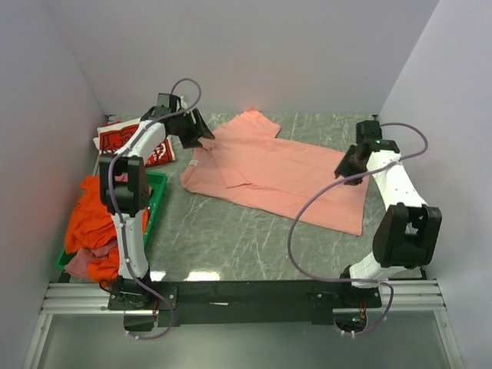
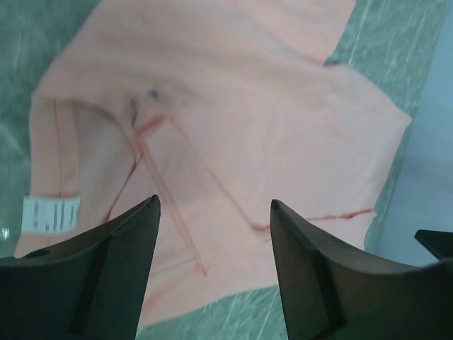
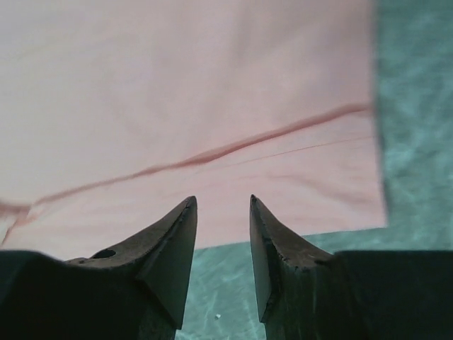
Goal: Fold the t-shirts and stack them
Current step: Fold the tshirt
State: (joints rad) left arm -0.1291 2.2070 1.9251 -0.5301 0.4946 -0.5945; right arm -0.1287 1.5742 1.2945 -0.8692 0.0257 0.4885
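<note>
The salmon-pink t-shirt (image 1: 284, 173) lies spread mid-worktop toward the far edge, ready for folding. The left gripper (image 2: 216, 205) hangs partly open over its collar end. The right gripper (image 3: 223, 202), narrowly parted, hangs over the hem, both likely poised to pinch.

Green crate (image 1: 159, 192) on marbled table (image 1: 231, 242)

Pink tee (image 1: 284, 173) spread flat mid-table, one flap folded in near the collar, white label showing. Red tee (image 1: 115, 138) folded, far left. Orange tee (image 1: 92, 219) heaped over crate (image 1: 159, 188). Mauve tee (image 1: 79, 264) apparently bunched underneath.
</note>
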